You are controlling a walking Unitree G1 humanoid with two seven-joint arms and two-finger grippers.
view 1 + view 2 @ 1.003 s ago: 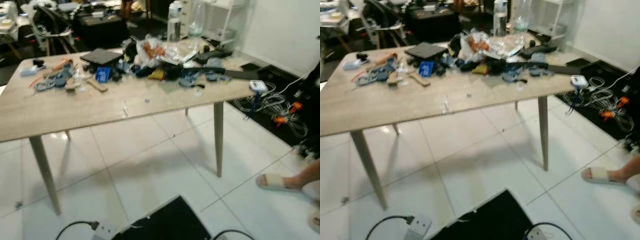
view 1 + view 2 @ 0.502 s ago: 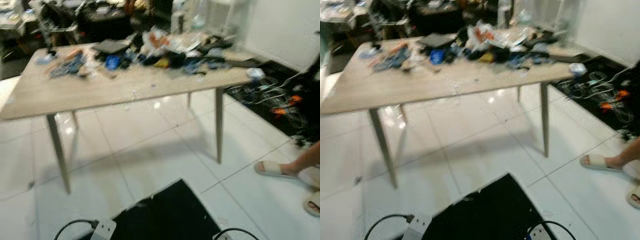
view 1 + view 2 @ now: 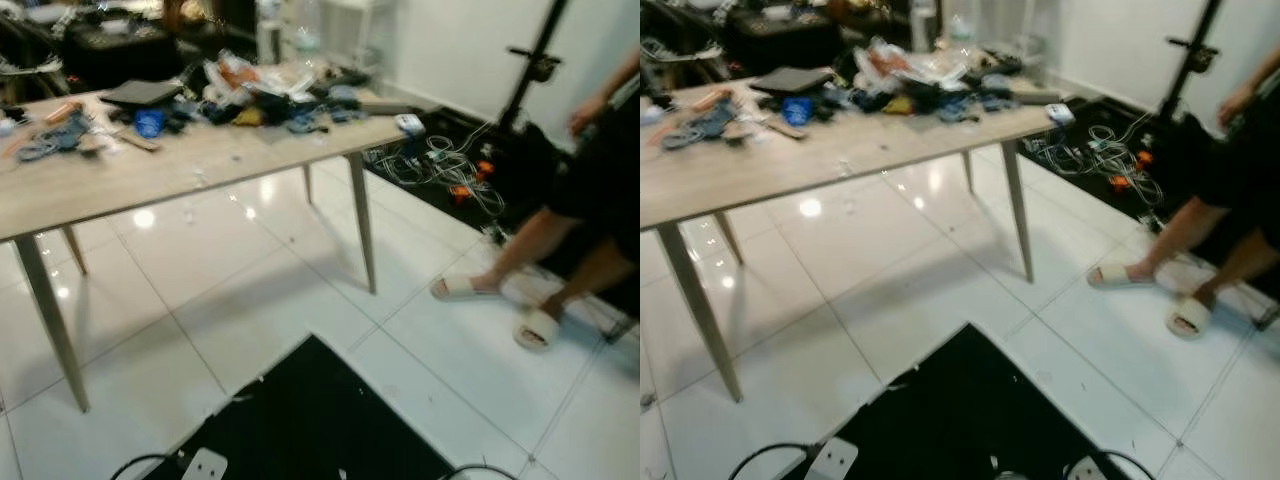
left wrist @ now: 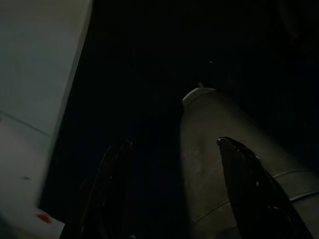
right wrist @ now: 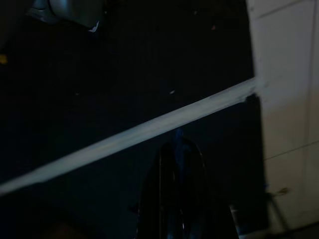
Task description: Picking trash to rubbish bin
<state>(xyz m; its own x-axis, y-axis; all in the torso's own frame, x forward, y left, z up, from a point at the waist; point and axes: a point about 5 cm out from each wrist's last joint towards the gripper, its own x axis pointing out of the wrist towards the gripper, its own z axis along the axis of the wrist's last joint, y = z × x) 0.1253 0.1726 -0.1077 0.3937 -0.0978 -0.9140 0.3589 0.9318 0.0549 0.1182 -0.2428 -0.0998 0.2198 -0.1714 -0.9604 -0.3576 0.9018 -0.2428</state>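
Your landmark is the wooden desk [image 3: 110,175], standing on white floor tiles [image 3: 300,300] with thin slanted legs. The trash [image 3: 262,92] sits heaped along the desk's far edge: crumpled clear wrappers, something orange among them, dark odds and ends, and a blue item [image 3: 149,122] just beside the heap. A dark flat slab [image 3: 140,93] lies at the heap's end, and blue-grey bits [image 3: 45,145] lie further along the desktop. Past the desk's corner, a tangle of cables [image 3: 440,170] spreads over the floor. Beyond that, a person in dark shorts stands in pale slippers [image 3: 465,288], near a black stand [image 3: 530,70]. On the near side of the desk, a black mat [image 3: 310,420] covers the tiles.

Your left gripper [image 4: 174,189] hangs over dark ground with its fingers spread apart, holding nothing. Your right gripper [image 5: 175,191] also hangs in the dark, fingers pressed together on a thin blue piece.
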